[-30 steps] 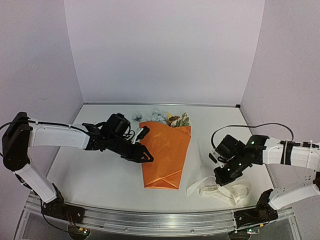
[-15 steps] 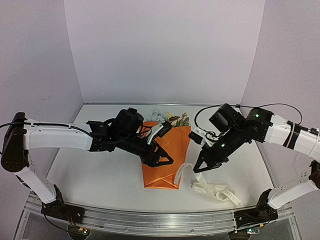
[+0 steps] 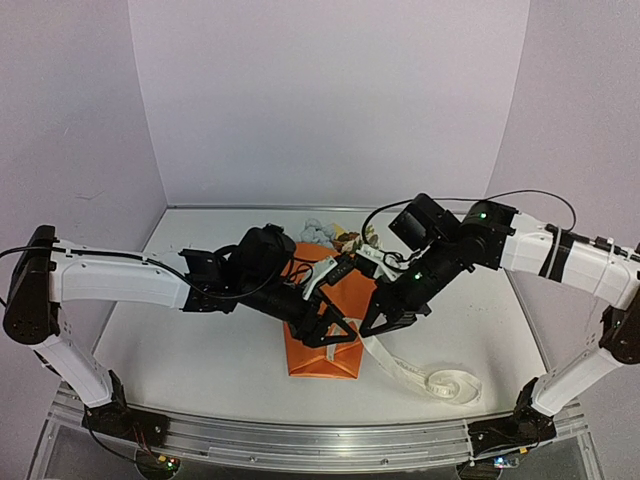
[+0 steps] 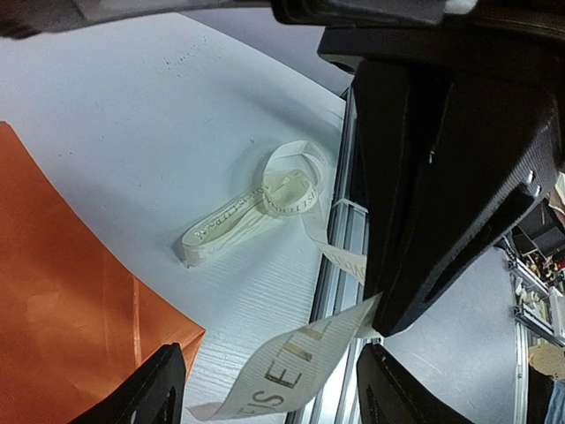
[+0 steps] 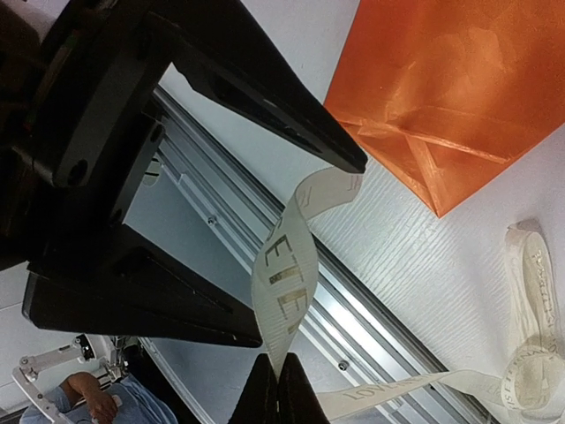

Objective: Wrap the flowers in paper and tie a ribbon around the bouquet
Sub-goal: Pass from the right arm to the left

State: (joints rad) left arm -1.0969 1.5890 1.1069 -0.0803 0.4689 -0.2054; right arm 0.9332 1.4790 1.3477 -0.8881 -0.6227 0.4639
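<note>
The bouquet [image 3: 318,357] lies mid-table, an orange paper [image 4: 62,309] cone with the flowers [image 3: 343,238] poking out of its far end. My right gripper [image 3: 368,325] is shut on the ribbon [image 3: 402,369] near its free end and holds it up off the table. The rest of the ribbon trails down to a loose coil [image 4: 256,205]. In the right wrist view the shut gripper [image 5: 278,389] pinches the lettered strip [image 5: 284,283]. My left gripper [image 4: 269,375] is open above the cone's narrow end. The ribbon's free end [image 4: 296,358] hangs between its fingers [image 4: 146,393], touching neither.
The metal rail [image 5: 371,309] runs along the near table edge, just below both grippers. Purple walls close in the back and the sides. The ribbon coil [image 3: 450,385] lies on the table right of the cone.
My right gripper has lifted the ribbon off the table and carried it left to the left gripper. My left arm has moved right over the cone and its jaws have opened.
</note>
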